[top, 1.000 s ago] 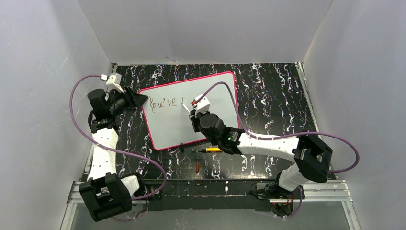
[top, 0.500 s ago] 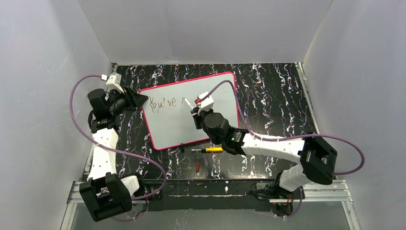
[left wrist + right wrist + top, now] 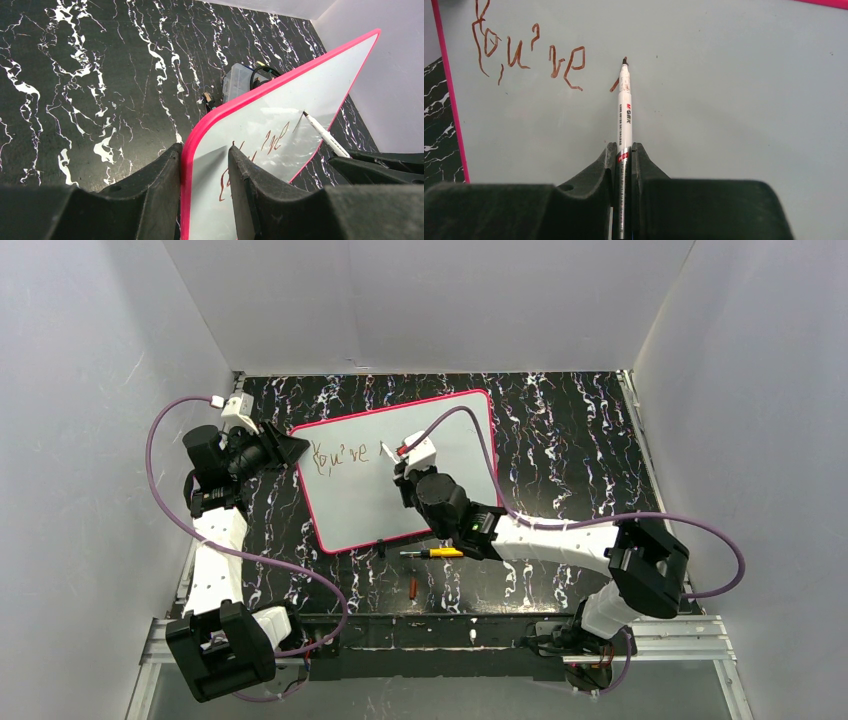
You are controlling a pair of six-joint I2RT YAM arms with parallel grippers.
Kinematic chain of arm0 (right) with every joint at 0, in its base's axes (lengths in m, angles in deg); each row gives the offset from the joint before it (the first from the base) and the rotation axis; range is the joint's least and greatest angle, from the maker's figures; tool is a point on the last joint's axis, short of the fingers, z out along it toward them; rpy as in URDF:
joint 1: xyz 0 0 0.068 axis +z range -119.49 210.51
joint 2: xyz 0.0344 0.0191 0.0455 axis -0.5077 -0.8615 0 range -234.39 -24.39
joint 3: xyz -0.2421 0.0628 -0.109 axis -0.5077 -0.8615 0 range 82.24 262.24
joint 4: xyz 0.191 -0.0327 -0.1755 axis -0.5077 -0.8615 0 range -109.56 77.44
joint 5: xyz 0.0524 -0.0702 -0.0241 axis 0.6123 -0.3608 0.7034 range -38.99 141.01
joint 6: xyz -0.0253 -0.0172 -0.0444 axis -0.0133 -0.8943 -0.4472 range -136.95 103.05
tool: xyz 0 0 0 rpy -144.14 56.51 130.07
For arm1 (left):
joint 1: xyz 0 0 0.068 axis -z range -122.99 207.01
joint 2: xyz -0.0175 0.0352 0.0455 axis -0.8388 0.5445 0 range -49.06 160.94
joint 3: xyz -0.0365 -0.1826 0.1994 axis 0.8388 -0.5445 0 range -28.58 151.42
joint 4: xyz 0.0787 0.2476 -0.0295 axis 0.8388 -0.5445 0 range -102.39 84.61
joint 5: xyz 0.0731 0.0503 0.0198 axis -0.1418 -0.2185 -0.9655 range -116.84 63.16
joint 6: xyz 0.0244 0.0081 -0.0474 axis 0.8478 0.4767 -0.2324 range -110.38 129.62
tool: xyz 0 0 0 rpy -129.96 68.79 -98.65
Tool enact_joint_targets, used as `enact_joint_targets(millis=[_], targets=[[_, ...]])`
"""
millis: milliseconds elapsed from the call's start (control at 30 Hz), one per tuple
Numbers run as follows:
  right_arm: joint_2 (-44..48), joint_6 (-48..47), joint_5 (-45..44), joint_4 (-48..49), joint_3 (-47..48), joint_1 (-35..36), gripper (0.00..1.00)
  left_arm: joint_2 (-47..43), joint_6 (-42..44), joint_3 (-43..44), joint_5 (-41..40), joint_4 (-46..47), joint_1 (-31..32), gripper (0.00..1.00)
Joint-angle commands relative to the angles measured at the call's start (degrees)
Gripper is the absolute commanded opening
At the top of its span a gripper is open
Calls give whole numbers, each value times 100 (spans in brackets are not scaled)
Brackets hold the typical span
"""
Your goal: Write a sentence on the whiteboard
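Observation:
The whiteboard [image 3: 450, 440] stands tilted over the black marbled table, white with a pink-red rim. My left gripper [image 3: 290, 448] is shut on its far-left corner, and in the left wrist view its fingers [image 3: 155, 185] straddle the rim [image 3: 186, 165]. The sentence [image 3: 524, 55] reads "You've" in reddish-brown, also seen as the lettering [image 3: 340, 454]. My right gripper [image 3: 624, 150] is shut on a white marker [image 3: 625, 110]. The marker's tip rests on the whiteboard [image 3: 734, 100] beside a short fresh stroke [image 3: 614, 86], to the right of the word.
A yellow-and-black pen [image 3: 432, 552] lies on the table just in front of the board, with a small red piece [image 3: 414, 587] nearer me. A black clip [image 3: 381, 545] sits on the front rim. A clear box [image 3: 237, 80] shows behind the board. White walls enclose the table.
My right wrist swung a little right with the marker, then came back left and slightly up the board past "You've". The left arm and the board have not moved.

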Motion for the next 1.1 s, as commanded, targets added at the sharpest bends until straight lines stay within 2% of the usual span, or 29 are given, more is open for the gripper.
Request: enact_joint_targets(millis=[0,200,433,467,500,533,1067], targets=[[-7,19,-208,134,275,-49,1,-164,35,42,208,-18,41,36],[408,-148,146,584,-125,-49,1,-171,22,42,207,-11,38,36],[374,-103,-95,392,-147,-49,1,-173,13,33,208,-3,36,36],[345,-89,-121,357,-125,-49,1,-173,13,33,-386,-1,40,36],[320,-70,-138,321,-109,-49,1,-166,16,33,133,-2,39,36],[304,-62,-143,291,-89,-49,1,-164,13,33,203,-2,39,36],[159,202,-57,-286,-59,-49,1,-166,25,32,208,1,41,36]])
